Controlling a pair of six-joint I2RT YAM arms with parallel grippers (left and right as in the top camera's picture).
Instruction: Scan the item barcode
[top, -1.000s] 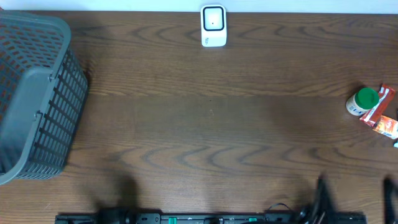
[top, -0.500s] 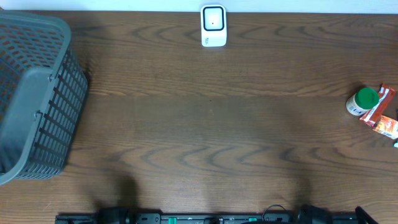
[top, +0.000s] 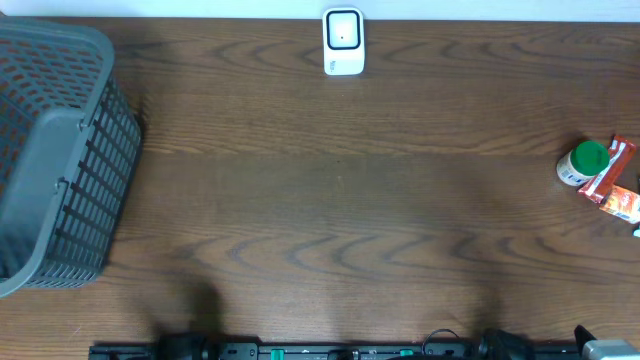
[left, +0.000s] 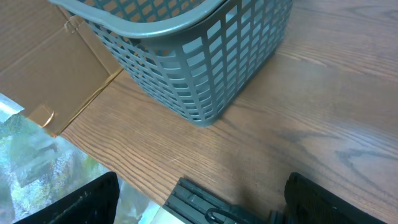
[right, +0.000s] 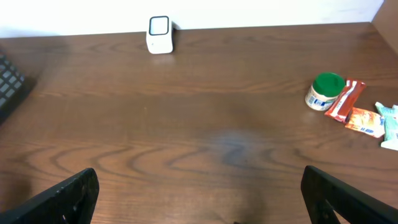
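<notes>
The white scanner (top: 343, 42) stands at the table's far edge, and the right wrist view shows it (right: 159, 34) far ahead. The items lie at the right edge: a green-lidded jar (top: 582, 163) (right: 325, 91), a red packet (top: 608, 170) and an orange packet (top: 622, 203) (right: 365, 121). No barcode can be made out. My right gripper (right: 205, 199) is open with nothing in it, high over the near table, far from the items. My left gripper (left: 205, 202) is open and holds nothing at the table's near left corner. Only my right gripper's fingers show in the overhead view.
A grey mesh basket (top: 50, 150) (left: 186, 56) fills the left end of the table. A black rail (top: 300, 351) runs along the near edge. Brown cardboard (left: 56, 68) lies beyond the table's left corner. A pale packet (right: 390, 124) sits at the right edge.
The right arm's dark fingers, seen at the bottom right of the overhead view a second ago, have drawn back to the near edge of that frame. Nothing else has moved.
</notes>
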